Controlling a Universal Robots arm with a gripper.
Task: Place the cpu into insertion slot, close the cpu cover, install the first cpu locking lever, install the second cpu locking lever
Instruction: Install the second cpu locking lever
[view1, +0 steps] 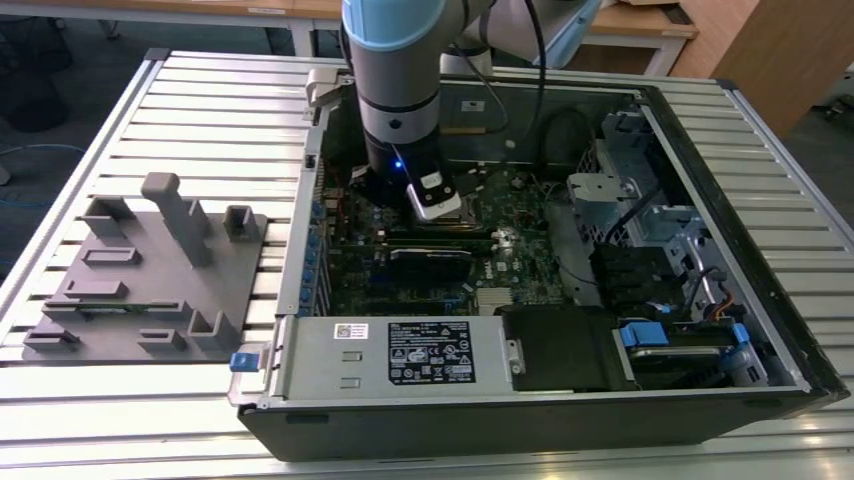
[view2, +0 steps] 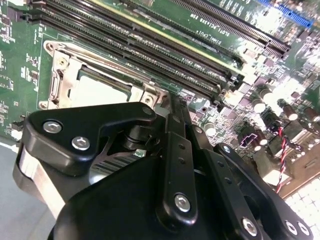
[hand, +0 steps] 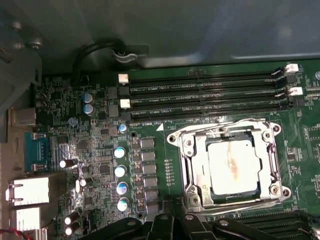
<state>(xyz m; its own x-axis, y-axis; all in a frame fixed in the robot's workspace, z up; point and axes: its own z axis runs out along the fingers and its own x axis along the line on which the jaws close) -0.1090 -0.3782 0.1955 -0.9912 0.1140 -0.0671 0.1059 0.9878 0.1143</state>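
Gripper (view2: 172, 107) linkage is seen closest in second wrist view, w/ fingers hidden, so open vs closed can't be told. Cpu (hand: 233, 166) is seated in insertion slot (hand: 200, 192), framed by cpu cover (hand: 227, 131), beside memory slots (hand: 205, 95).

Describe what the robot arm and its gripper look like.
In the exterior view the arm is a thick grey cylinder with a pale blue cap and a dark, blue-lit wrist section. A black cable runs alongside it. In the second wrist view the gripper is glossy black, built of angular linkage bars joined by silver bolts.
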